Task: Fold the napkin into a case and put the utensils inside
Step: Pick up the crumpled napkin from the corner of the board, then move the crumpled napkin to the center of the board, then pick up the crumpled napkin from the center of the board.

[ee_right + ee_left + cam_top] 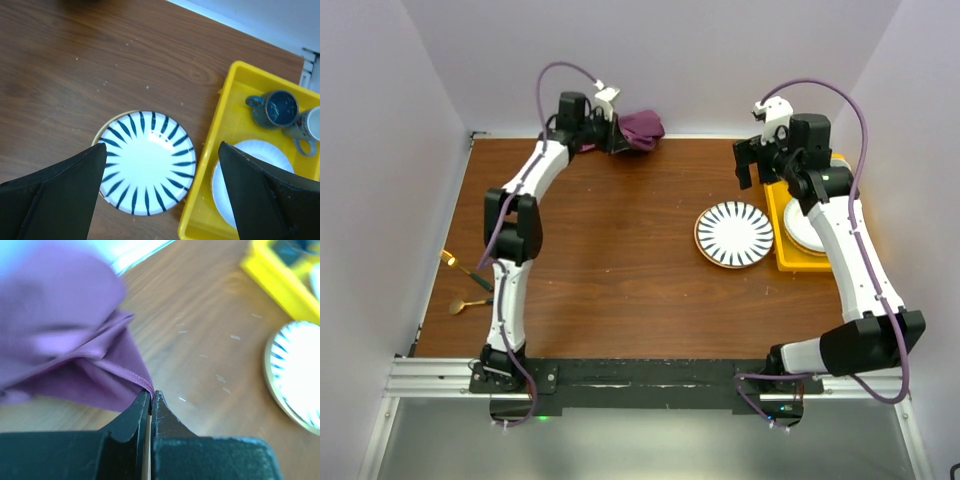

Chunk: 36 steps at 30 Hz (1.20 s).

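Note:
The plum-purple napkin (642, 129) lies bunched at the table's far edge, left of centre. My left gripper (616, 138) is shut on a corner of it; in the left wrist view the closed jaws (151, 395) pinch the hem of the napkin (70, 340). The gold utensils (463, 283) lie at the table's left edge, beside my left arm. My right gripper (752, 165) is open and empty, held high above the striped plate (734, 234); in the right wrist view its gripper (162, 150) frames the plate (147, 162). No case is in view.
A yellow tray (782, 220) at the right edge holds a white plate (235, 187) and two mugs (274, 108). The striped plate sits just left of the tray. White walls close in the table at the back and sides.

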Each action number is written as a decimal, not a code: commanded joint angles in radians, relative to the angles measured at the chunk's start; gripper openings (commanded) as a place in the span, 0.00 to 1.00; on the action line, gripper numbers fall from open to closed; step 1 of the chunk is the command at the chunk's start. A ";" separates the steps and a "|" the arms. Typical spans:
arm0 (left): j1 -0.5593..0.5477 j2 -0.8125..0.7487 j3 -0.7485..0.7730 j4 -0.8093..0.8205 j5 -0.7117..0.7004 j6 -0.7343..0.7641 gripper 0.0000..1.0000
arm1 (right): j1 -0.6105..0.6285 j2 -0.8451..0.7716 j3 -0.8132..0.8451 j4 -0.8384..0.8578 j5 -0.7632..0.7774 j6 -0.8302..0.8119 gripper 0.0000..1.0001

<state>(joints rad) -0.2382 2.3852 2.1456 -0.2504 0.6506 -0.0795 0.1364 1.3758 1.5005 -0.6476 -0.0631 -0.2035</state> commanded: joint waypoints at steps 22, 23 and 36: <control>0.409 -0.844 -0.823 -0.599 -0.204 0.600 0.00 | 0.206 0.518 0.231 0.056 -0.454 -0.028 0.98; 0.409 -0.840 -0.831 -0.598 -0.213 0.598 0.00 | 0.235 0.540 0.250 0.042 -0.454 -0.028 0.97; 0.416 -0.840 -0.895 -0.592 -0.160 0.560 0.00 | 0.465 0.759 0.356 0.079 -0.248 -0.033 0.54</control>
<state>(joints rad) 0.1696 1.5764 1.2652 -0.8608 0.4461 0.5129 0.5552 2.1128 1.8198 -0.5854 -0.4007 -0.2127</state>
